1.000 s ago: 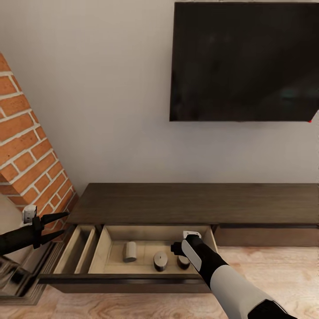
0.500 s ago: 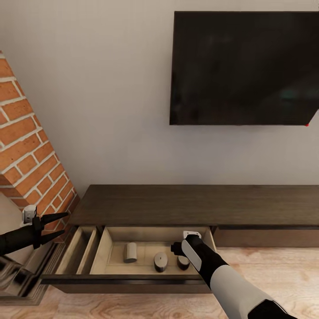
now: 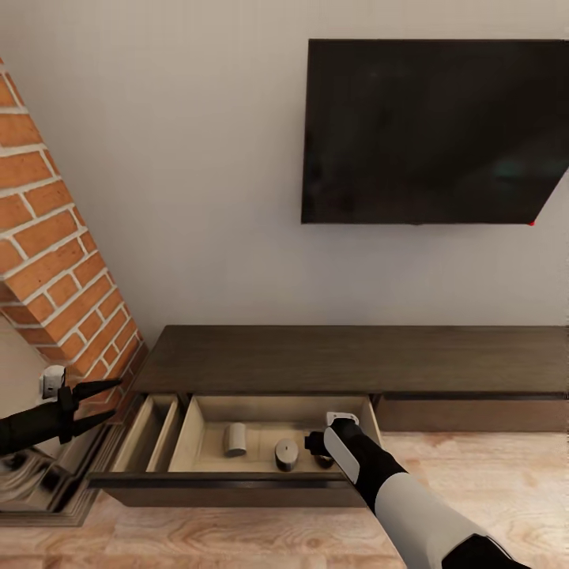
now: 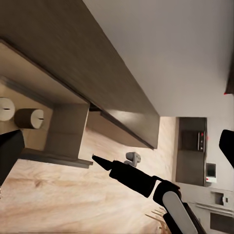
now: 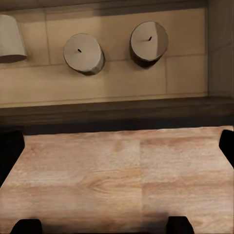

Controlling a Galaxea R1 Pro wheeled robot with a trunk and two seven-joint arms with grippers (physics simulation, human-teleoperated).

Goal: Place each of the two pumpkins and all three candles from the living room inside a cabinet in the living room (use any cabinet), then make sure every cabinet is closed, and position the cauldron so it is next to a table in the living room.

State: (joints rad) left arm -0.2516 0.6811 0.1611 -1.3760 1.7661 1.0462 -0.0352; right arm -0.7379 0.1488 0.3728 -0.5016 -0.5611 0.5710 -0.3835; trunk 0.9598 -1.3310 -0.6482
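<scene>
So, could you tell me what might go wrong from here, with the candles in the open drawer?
1. The right gripper sits in front of the open drawer of the cabinet, near the rightmost of the three candles; shutting the drawer could knock a candle over.
2. One candle seems to lie on its side and may roll.
3. The left gripper hangs open near the brick wall and could brush it.

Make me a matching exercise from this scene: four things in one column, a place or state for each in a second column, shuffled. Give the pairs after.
Things
1. candles
2. television
3. brick column
4. left gripper

Places or states
A. mounted on the wall
B. beside the cabinet's end
C. open, holding nothing
D. inside the open drawer

Pairs: 1-D, 2-A, 3-B, 4-C
</scene>
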